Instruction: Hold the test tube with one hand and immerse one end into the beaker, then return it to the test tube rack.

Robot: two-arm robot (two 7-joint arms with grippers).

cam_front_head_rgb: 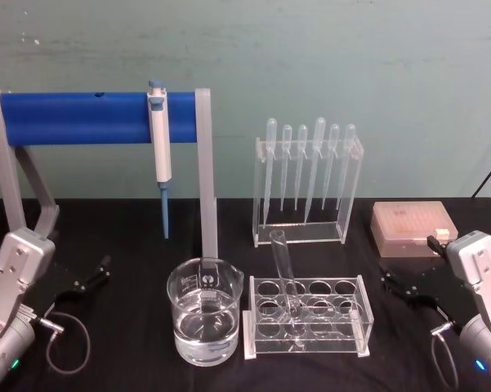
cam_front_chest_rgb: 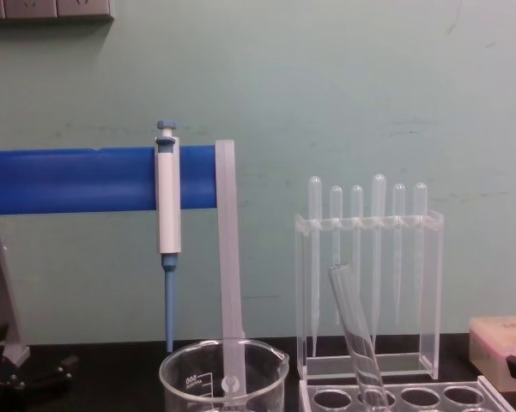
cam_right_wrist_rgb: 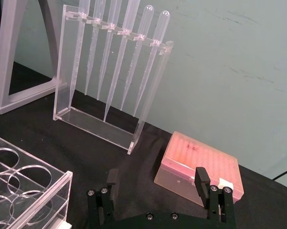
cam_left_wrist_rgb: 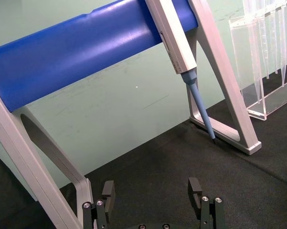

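The test tube (cam_front_head_rgb: 283, 269) is clear glass and leans in a hole of the clear acrylic rack (cam_front_head_rgb: 306, 336), mouth up; the chest view shows the test tube (cam_front_chest_rgb: 353, 330) tilted left. The beaker (cam_front_head_rgb: 204, 314) stands just left of the rack, partly filled with clear liquid, and its rim (cam_front_chest_rgb: 223, 354) shows low in the chest view. My left gripper (cam_front_head_rgb: 100, 273) is held open just above the black mat at the far left, well away from the beaker. My right gripper (cam_front_head_rgb: 388, 278) is held open at the far right, beyond the rack. The wrist views show the left gripper (cam_left_wrist_rgb: 151, 191) and the right gripper (cam_right_wrist_rgb: 156, 183) with nothing between their fingers.
A grey stand with a blue bar (cam_front_head_rgb: 98, 117) holds a white-and-blue pipettor (cam_front_head_rgb: 159, 151) behind the beaker. An acrylic holder of several plastic pipettes (cam_front_head_rgb: 308, 175) stands behind the rack. A pink tip box (cam_front_head_rgb: 413, 229) sits at the back right, close to my right gripper.
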